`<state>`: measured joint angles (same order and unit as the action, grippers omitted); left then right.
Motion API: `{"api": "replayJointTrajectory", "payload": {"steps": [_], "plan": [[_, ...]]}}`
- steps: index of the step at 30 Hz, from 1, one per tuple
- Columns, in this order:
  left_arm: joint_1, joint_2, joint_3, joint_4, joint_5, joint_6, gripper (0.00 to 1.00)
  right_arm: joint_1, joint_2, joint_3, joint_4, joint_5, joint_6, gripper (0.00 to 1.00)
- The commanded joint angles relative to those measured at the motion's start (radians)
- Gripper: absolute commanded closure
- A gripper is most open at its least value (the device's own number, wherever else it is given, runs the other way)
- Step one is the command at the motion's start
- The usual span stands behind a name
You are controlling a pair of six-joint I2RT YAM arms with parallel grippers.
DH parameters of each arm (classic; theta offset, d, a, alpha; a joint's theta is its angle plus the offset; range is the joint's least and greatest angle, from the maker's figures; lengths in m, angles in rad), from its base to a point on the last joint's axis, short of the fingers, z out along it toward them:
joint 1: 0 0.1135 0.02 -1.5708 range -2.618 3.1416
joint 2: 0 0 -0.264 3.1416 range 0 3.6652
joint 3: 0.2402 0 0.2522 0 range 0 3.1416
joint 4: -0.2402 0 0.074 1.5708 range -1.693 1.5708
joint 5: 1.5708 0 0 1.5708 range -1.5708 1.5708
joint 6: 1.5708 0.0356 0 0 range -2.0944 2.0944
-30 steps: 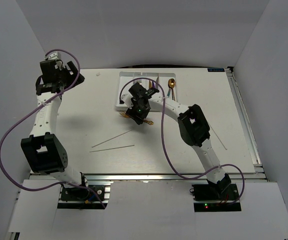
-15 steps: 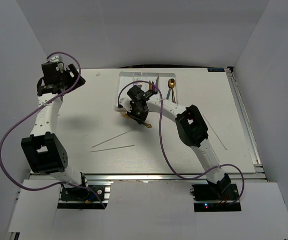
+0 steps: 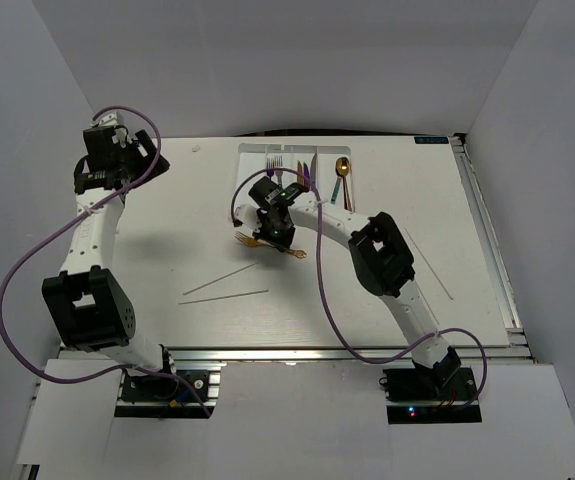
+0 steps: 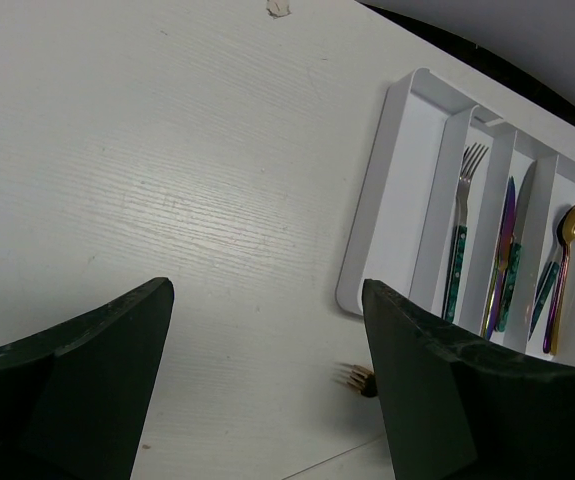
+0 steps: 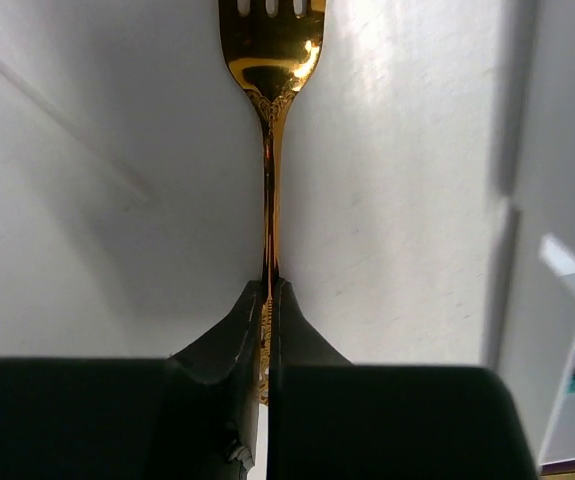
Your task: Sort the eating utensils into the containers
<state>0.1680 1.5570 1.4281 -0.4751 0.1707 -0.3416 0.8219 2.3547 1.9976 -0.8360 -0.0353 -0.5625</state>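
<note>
One gold fork lies on the worktop just beside the tray, off its near left corner. The right gripper is clenched on its thin handle. With so narrow a pinch, the fork could twist or slip free in the lift, or its tines could catch the tray's wall. Other utensils lie inside the tray. Well left of the tray, the left gripper hangs released, holding nothing.

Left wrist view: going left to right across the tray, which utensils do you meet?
teal-handled fork → purple knife → gold spoon
</note>
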Motion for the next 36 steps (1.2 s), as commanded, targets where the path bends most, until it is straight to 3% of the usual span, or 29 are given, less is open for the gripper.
{"api": "replayJointTrajectory", "payload": {"steps": [1, 12, 18, 27, 30, 34, 35, 36], "plan": [[0.002, -0.066, -0.014, -0.008, -0.013, 0.001, 0.13, 0.014, -0.064, -0.042, -0.111, -0.069, 0.035, 1.00], [0.004, -0.060, -0.008, -0.011, -0.019, -0.004, 0.14, -0.044, -0.239, -0.056, 0.116, -0.170, 0.188, 1.00], [0.004, -0.051, 0.003, -0.011, -0.034, -0.005, 0.14, -0.174, -0.218, 0.048, 0.254, -0.199, 0.496, 1.00], [0.002, -0.026, 0.020, -0.013, -0.074, -0.027, 0.08, -0.241, -0.167, 0.078, 0.452, 0.003, 0.818, 1.00], [0.002, -0.029, 0.015, -0.014, -0.073, -0.025, 0.07, -0.241, -0.135, 0.110, 0.469, -0.023, 0.840, 1.00], [0.002, -0.031, 0.008, -0.014, -0.080, -0.008, 0.06, -0.234, -0.124, 0.115, 0.463, -0.141, 0.701, 0.99], [0.002, -0.031, 0.002, -0.013, -0.082, -0.010, 0.06, -0.230, -0.127, 0.089, 0.468, -0.149, 0.664, 0.87], [0.002, -0.029, -0.001, -0.013, -0.080, -0.011, 0.06, -0.221, -0.129, 0.081, 0.465, -0.158, 0.620, 0.83]]}}
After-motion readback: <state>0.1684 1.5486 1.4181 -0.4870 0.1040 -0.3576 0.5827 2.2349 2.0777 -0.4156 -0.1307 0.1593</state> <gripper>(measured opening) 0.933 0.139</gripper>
